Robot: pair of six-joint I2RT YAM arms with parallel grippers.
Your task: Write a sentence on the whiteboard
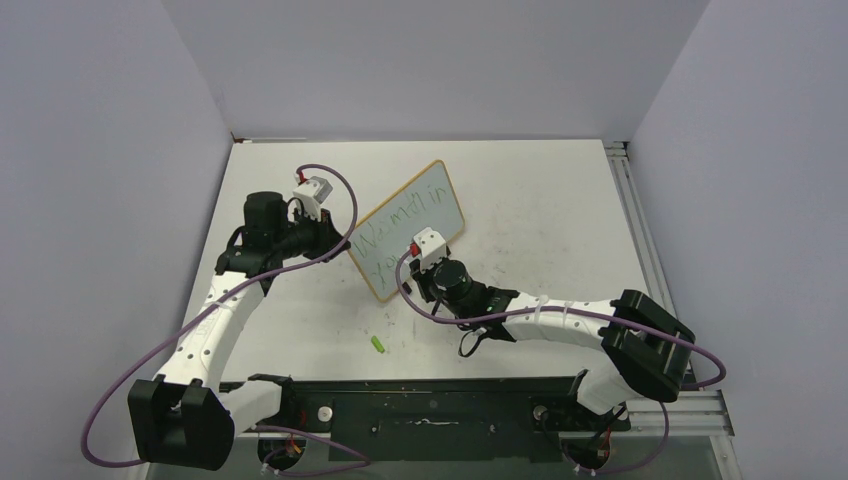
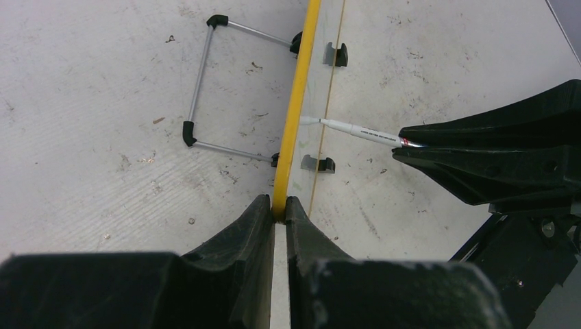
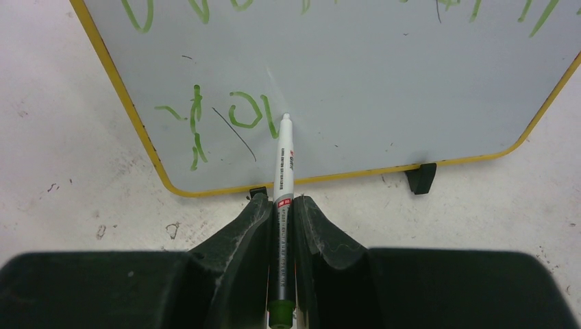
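**Whiteboard (image 1: 410, 225) held by one arm and written on by the other.**
Top view: the board stands mid-worktop (image 1: 540, 190), turned at an angle, with the left tool (image 1: 338, 242) at its left end and a green cap (image 1: 378, 344) lying nearer.
Left wrist view: the jaws are clenched on the yellow frame.
Right wrist view: the right tool (image 3: 281, 205) grasps the marker (image 3: 283, 164), whose tip touches the board just right of the sentence's (image 3: 246, 113) lower line.
Risk: too much pressure could tip the board back on its feet or twist it in the clamp, which would skew the strokes. Too little pressure would probably leave gaps in them.
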